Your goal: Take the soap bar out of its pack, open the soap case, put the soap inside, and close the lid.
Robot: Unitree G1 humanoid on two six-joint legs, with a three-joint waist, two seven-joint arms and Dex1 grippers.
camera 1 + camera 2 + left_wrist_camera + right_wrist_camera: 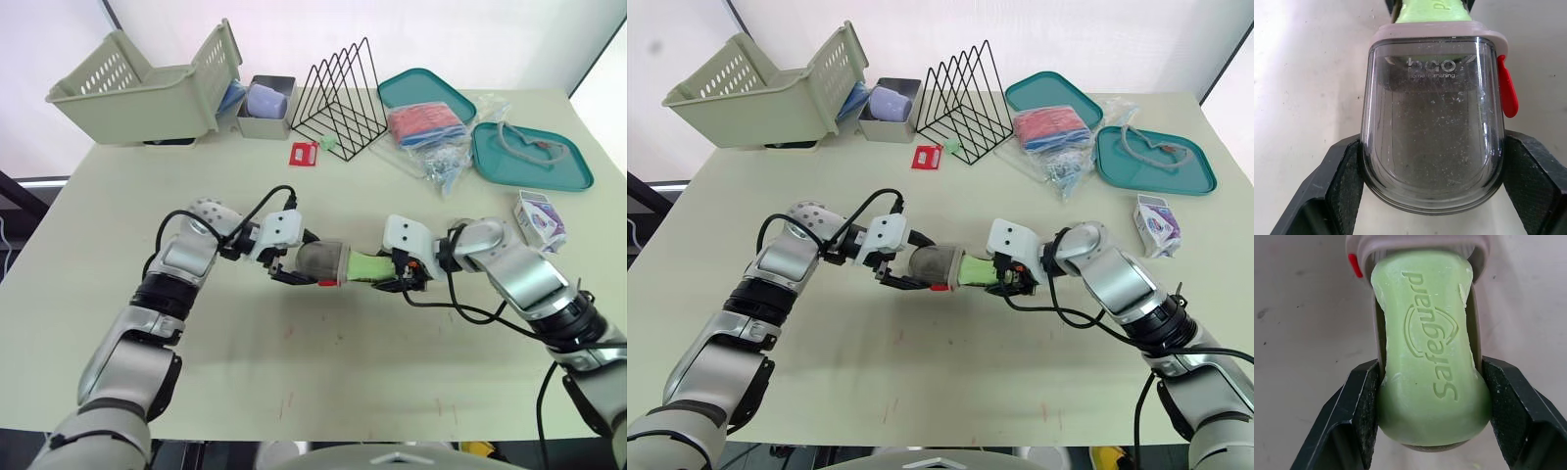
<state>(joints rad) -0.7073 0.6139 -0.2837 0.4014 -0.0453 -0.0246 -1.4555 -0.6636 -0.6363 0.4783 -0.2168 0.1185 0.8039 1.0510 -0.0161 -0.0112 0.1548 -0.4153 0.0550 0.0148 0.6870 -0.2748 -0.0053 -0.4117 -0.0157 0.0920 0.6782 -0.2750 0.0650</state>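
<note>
Green soap at mouth of case (left claw, right claw gripping)

Light bright, diffuse, from overhead. Table evenly lit; soft dark shadow under the basket. Background past the far edge washes out white. Pale reflections on the clear soap case in my left gripper.

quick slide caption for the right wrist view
Right gripper clamps the green embossed soap bar at the mouth of the grey soap case, lid open
</note>
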